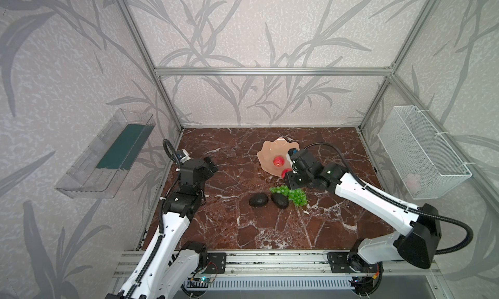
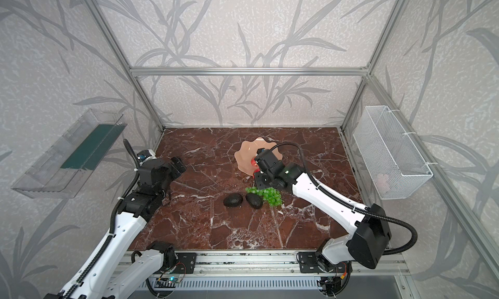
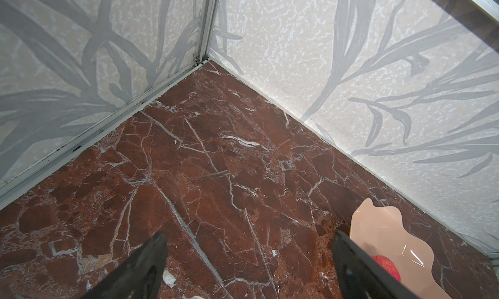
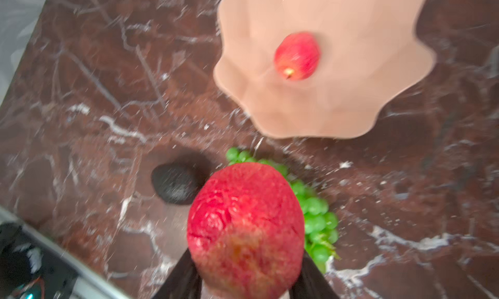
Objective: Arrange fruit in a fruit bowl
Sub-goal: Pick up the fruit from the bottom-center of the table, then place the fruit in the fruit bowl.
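Two red apples (image 4: 297, 56) (image 4: 244, 224), two avocados (image 1: 258, 200) (image 1: 280, 201), one grape bunch (image 1: 297, 198), one bowl (image 1: 268, 153)

I see a clear plastic tray (image 1: 81, 181) with a dark green strip beyond the marble table's (image 1: 243, 224) left edge, and a white wire basket (image 1: 405, 138) beyond its right edge.

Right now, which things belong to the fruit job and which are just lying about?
Job: glossy peach scalloped bowl; red apple inside it; second red apple in right gripper; two dark avocados; green grape bunch.
Lying about: clear plastic tray; white wire mesh basket.
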Tool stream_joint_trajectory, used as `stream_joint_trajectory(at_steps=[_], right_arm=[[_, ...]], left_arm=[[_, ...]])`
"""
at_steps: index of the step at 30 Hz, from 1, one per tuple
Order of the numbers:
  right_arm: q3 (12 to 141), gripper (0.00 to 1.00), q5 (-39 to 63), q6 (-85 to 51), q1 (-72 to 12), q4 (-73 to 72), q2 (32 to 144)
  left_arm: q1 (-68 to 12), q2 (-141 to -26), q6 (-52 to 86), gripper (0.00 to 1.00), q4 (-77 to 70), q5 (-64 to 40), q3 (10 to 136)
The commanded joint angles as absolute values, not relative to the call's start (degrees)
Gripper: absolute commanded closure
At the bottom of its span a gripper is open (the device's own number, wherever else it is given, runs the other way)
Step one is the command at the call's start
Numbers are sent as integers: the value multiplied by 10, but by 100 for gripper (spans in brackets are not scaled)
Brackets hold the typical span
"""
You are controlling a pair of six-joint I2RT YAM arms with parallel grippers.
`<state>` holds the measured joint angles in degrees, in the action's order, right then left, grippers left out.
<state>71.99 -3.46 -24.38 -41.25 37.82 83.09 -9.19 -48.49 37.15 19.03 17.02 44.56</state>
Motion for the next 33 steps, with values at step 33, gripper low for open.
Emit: stream_joint_trajectory(at_steps=[33], right_arm=[[970,35,9,-132,-267,369,1207]], left_arm=[[-83,-449,309,5,347,-126,462]])
